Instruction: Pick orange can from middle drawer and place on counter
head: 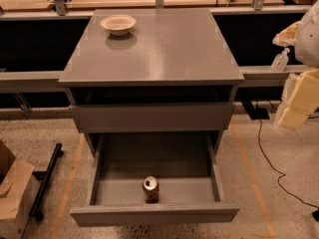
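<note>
The orange can (150, 188) stands upright in the pulled-out middle drawer (154, 214), near the middle of its front wall, silver top showing. The grey counter (164, 49) is the cabinet's top, above the drawer. My gripper (293, 108) shows as pale cream blocks at the right edge of the camera view. It hangs beside the cabinet above the level of the closed drawer front, well to the right of and above the can, and holds nothing that I can see.
A cream shallow bowl (118, 24) sits on the counter's back left. A closed drawer front (149, 116) sits above the open drawer. A small clear bottle (280, 59) stands on a ledge at right. A cardboard box (12, 198) and a black pole (47, 176) lie on the floor at left, and a black cable (269, 158) at right.
</note>
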You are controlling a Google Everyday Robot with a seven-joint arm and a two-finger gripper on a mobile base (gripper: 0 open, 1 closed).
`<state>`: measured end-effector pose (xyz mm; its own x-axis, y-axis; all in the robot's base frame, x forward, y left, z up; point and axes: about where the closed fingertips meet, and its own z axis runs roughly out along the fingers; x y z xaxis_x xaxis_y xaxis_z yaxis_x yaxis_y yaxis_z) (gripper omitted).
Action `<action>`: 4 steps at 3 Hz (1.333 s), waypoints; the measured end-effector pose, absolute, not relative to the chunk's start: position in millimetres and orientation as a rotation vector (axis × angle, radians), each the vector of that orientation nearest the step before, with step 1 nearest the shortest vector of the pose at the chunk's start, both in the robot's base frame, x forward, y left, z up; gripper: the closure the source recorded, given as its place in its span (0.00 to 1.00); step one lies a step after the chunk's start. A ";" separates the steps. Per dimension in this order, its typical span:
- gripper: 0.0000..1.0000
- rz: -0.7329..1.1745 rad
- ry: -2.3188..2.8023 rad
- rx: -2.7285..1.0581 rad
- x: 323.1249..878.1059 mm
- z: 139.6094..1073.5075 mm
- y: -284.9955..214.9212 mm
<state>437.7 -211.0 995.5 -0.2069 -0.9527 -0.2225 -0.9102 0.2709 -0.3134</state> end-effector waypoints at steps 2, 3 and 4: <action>0.00 -0.150 2.148 -1.694 438.7 958.1 -209.9; 0.00 -0.150 2.145 -1.693 439.1 955.6 -209.7; 0.00 -0.167 2.133 -1.729 436.4 953.2 -209.8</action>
<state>436.4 -209.8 953.2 -0.1643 -0.9611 -0.2219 -0.9149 0.2326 -0.3300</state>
